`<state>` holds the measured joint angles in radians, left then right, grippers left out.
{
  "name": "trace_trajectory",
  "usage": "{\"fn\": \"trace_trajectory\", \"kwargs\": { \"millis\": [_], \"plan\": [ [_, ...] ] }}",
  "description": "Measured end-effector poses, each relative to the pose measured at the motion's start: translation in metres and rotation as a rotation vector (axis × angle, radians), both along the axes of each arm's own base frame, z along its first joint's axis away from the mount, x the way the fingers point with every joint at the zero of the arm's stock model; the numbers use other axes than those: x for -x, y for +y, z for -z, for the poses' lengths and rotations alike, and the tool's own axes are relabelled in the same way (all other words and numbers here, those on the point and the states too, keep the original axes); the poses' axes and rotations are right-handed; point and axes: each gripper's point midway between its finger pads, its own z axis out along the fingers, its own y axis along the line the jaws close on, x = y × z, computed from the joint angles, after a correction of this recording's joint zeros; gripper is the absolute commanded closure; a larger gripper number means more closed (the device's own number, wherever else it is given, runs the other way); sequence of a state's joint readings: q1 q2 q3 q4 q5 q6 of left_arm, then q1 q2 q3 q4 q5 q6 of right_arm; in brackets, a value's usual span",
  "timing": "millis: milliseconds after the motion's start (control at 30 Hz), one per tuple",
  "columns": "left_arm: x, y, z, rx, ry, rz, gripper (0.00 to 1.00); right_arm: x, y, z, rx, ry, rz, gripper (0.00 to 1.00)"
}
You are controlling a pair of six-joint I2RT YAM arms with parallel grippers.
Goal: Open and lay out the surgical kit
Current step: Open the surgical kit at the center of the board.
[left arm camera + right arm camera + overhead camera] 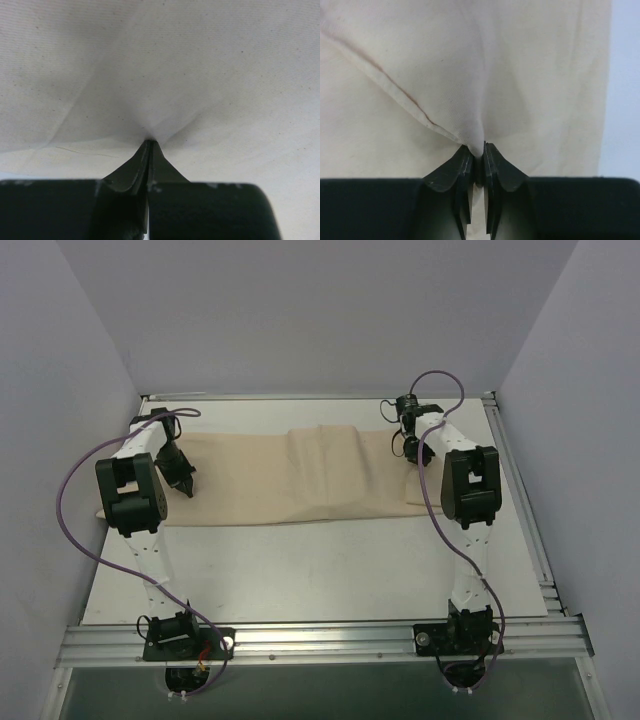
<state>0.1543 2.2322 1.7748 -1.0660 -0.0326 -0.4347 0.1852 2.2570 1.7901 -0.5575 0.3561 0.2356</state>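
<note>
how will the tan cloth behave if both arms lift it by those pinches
Probably floppy: the cloth wrap puckers into creases where the left fingers and right fingers pinch it. It would likely sag between them rather than stay flat. The raised fold mid-cloth may hide something heavier, so that part could drag.

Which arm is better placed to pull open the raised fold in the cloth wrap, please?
Probably the right. The raised fold sits right of centre on the cloth wrap, nearer the right gripper, which pinches cloth there; the left gripper pinches it near the left end.
</note>
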Motion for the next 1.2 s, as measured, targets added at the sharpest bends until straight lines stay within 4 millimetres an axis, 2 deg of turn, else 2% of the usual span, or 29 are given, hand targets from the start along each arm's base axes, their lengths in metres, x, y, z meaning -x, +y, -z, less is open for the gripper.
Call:
{"fn": "trace_trajectory", "kwargs": {
  "millis": [33,133,267,300,333,400,433,467,533,600,667,767,833,933,967,1067,1100,1200],
  "plan": [
    [0.0,0.0,0.0,0.001,-0.001,0.0,0.98,0.0,-0.011,-0.003,0.009,0.001,0.022,0.93],
    [0.0,0.0,0.0,0.002,-0.001,-0.002,0.98,-0.004,-0.045,-0.015,0.039,-0.012,0.09,0.94],
    [0.0,-0.001,0.0,0.003,-0.001,-0.003,0.98,-0.007,-0.109,-0.035,0.13,-0.041,0.198,0.9],
    [0.0,-0.001,0.0,0.004,-0.001,-0.004,0.98,-0.004,-0.127,-0.041,0.161,-0.039,0.225,0.86],
    [0.0,-0.001,0.0,0.004,-0.001,-0.006,0.98,-0.001,-0.146,-0.047,0.186,-0.039,0.257,0.72],
    [0.0,-0.001,0.0,0.004,-0.001,-0.007,0.98,0.003,-0.183,-0.063,0.23,-0.051,0.324,0.64],
    [0.0,-0.001,0.0,0.004,-0.001,-0.007,0.98,0.004,-0.201,-0.075,0.251,-0.068,0.36,0.5],
    [0.0,-0.001,0.0,0.005,-0.001,-0.007,0.98,0.005,-0.216,-0.084,0.26,-0.09,0.395,0.42],
    [0.0,-0.001,0.0,0.004,-0.001,-0.007,0.98,0.009,-0.24,-0.097,0.28,-0.116,0.448,0.24],
    [0.0,-0.001,0.0,0.004,-0.001,-0.006,0.97,0.012,-0.248,-0.1,0.282,-0.121,0.47,0.19],
    [0.0,-0.001,0.0,0.004,-0.001,-0.006,0.9,0.012,-0.243,-0.098,0.267,-0.11,0.457,0.11],
    [0.0,-0.001,0.0,0.004,0.0,-0.004,0.84,0.006,-0.227,-0.097,0.238,-0.104,0.42,0.11],
    [0.0,-0.001,0.0,0.004,0.0,-0.002,0.81,-0.004,-0.215,-0.1,0.19,-0.128,0.389,0.12],
    [0.0,-0.002,-0.001,0.01,-0.002,0.003,0.7,-0.023,-0.192,-0.096,0.068,-0.175,0.33,0.13],
    [-0.001,-0.003,-0.001,0.014,-0.004,0.005,0.64,-0.032,-0.178,-0.093,-0.001,-0.192,0.3,0.13],
    [-0.003,-0.009,-0.003,0.035,-0.019,0.015,0.56,-0.061,-0.133,-0.088,-0.222,-0.276,0.232,0.11],
    [-0.004,-0.011,-0.003,0.041,-0.025,0.019,0.52,-0.072,-0.114,-0.089,-0.294,-0.311,0.208,0.11],
    [-0.005,-0.02,-0.007,0.07,-0.042,0.028,0.48,-0.103,-0.044,-0.098,-0.465,-0.398,0.138,0.16]
  ]
}}
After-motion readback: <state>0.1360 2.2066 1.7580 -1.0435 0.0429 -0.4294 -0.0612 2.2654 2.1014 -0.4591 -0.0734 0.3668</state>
